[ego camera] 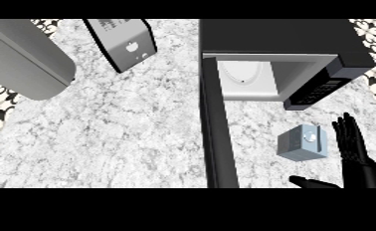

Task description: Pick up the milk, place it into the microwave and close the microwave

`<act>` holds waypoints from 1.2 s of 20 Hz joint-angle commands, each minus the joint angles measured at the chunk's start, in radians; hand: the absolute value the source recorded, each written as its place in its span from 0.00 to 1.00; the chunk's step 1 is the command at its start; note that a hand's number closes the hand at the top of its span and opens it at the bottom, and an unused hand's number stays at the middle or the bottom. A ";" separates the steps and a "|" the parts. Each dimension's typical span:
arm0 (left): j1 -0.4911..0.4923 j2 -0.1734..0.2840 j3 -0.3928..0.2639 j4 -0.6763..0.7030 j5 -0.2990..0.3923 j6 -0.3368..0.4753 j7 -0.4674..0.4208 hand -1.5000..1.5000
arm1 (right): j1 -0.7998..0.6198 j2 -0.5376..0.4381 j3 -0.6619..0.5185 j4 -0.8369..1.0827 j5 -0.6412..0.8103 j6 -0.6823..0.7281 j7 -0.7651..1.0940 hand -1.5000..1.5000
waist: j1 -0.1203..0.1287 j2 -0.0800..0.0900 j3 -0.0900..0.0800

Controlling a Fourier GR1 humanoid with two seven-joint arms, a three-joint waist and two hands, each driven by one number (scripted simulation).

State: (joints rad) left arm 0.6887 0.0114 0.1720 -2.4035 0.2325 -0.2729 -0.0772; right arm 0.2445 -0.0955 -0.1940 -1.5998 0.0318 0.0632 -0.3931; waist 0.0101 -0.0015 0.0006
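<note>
You're at the pick-up: right hand [352, 148] open, fingers straight, just beside the milk [302, 143] — curl round it next.

Marble counter [132, 135], toaster [121, 43] upper middle, grey, possibly metal appliance [33, 60] left

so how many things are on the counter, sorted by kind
Appliances: 3 (black microwave with its door open, grey toaster, rounded grey metal appliance at the left edge)
Cartons: 1 (small pale blue milk carton)
Robot hands in view: 1 (black right hand, open beside the carton)
Total on the counter: 4
</note>
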 commanded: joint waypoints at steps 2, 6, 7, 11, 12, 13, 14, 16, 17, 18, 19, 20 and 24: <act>-0.032 -0.011 0.041 -0.058 0.082 -0.004 0.020 0.00 | -0.085 -0.019 -0.023 0.152 -0.010 0.023 -0.052 0.00 | -0.001 0.001 0.000; -0.015 0.006 0.045 -0.072 0.097 -0.023 0.035 0.00 | -0.102 -0.039 -0.053 0.299 -0.012 0.052 -0.180 0.00 | -0.002 0.001 0.000; 0.020 -0.011 0.013 -0.077 0.063 -0.028 -0.023 0.00 | -0.075 -0.012 -0.030 0.295 0.036 0.013 -0.228 0.00 | 0.000 0.000 0.000; 0.023 -0.011 -0.007 -0.106 0.085 0.010 0.026 0.00 | -0.134 -0.064 -0.072 0.412 0.035 0.021 -0.248 0.00 | 0.001 0.001 0.000; -0.001 0.038 0.117 -0.102 0.197 -0.030 0.071 0.00 | -0.111 -0.035 -0.056 0.397 0.041 0.009 -0.285 0.00 | -0.001 0.001 0.000; 0.033 -0.011 0.020 -0.088 0.088 -0.017 0.001 0.00 | -0.185 -0.034 -0.062 0.478 0.064 -0.030 -0.283 0.00 | 0.005 0.001 0.000; 0.044 -0.011 0.022 -0.066 0.093 -0.053 -0.026 0.00 | -0.201 -0.053 -0.081 0.506 0.041 -0.008 -0.302 0.00 | 0.005 0.000 0.000; 0.031 -0.011 0.063 -0.059 0.110 -0.062 -0.027 0.00 | -0.230 -0.086 -0.103 0.570 0.040 -0.001 -0.321 0.00 | 0.004 0.000 0.000; 0.010 0.014 0.124 -0.046 0.175 -0.073 -0.008 0.00 | -0.197 -0.039 -0.061 0.566 0.085 -0.041 -0.361 0.00 | 0.003 0.000 0.000; 0.085 -0.011 0.052 -0.098 0.133 -0.070 -0.037 0.00 | -0.266 -0.078 -0.096 0.619 0.055 -0.015 -0.363 0.00 | 0.011 0.000 0.000; 0.091 -0.011 0.056 -0.061 0.143 -0.098 -0.063 0.00 | -0.293 -0.079 -0.097 0.682 0.077 -0.041 -0.384 0.00 | 0.014 0.000 0.000; 0.032 -0.011 0.065 -0.064 0.120 -0.062 -0.026 0.00 | -0.292 -0.079 -0.100 0.732 0.071 -0.024 -0.421 0.00 | 0.006 0.002 0.001; 0.010 -0.011 0.055 -0.067 0.115 -0.036 -0.002 0.00 | -0.370 -0.145 -0.134 0.896 0.061 0.030 -0.521 1.00 | 0.006 0.004 0.002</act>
State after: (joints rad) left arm 0.7297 0.0059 0.2337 -2.3893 0.2818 -0.3384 -0.1176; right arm -0.0501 -0.1842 -0.2966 -0.8528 0.0999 0.0536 -0.8400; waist 0.0179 0.0002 0.0015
